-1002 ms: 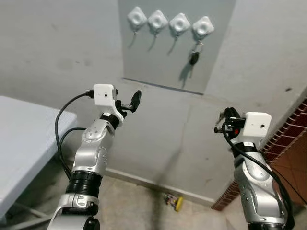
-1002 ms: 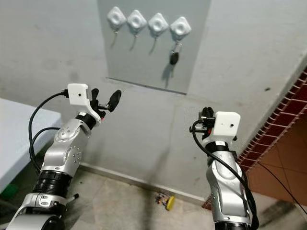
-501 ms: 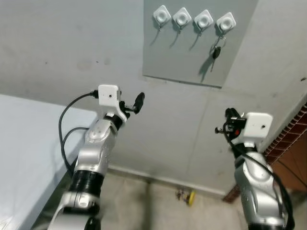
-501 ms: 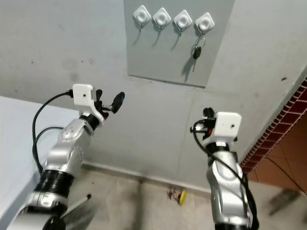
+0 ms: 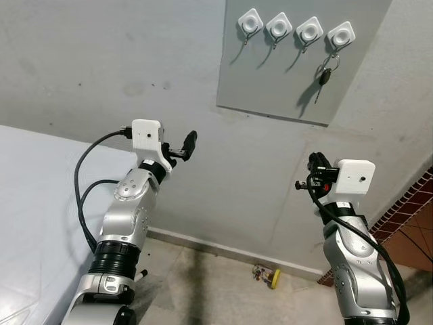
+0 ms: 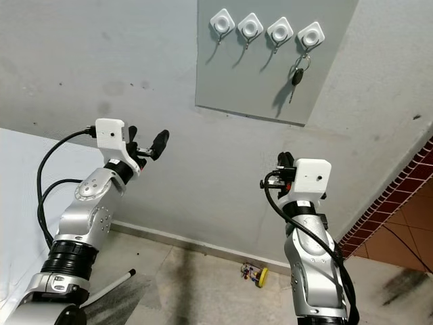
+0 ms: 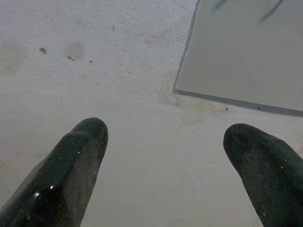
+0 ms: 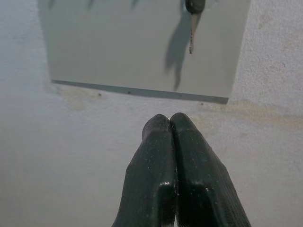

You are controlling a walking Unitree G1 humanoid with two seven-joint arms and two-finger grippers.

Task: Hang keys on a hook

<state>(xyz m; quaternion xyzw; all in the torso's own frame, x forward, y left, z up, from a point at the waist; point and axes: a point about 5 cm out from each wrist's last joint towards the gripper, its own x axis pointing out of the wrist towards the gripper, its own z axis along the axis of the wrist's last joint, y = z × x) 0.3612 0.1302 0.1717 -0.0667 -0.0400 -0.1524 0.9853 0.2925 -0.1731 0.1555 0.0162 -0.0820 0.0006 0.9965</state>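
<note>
keys: black-headed key on metal ring (image 5: 325,74) hangs on rightmost white square hook (image 5: 341,34), grey wall panel (image 5: 270,81).
left gripper (image 7: 165,161): fingers wide apart, empty.
right gripper (image 8: 171,142): fingers pressed together, empty.
change: camera panned since a second ago; key unmoved.
status: looks done.

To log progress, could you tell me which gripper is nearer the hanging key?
Right. The right gripper is below the key; the left gripper is farther left.
</note>
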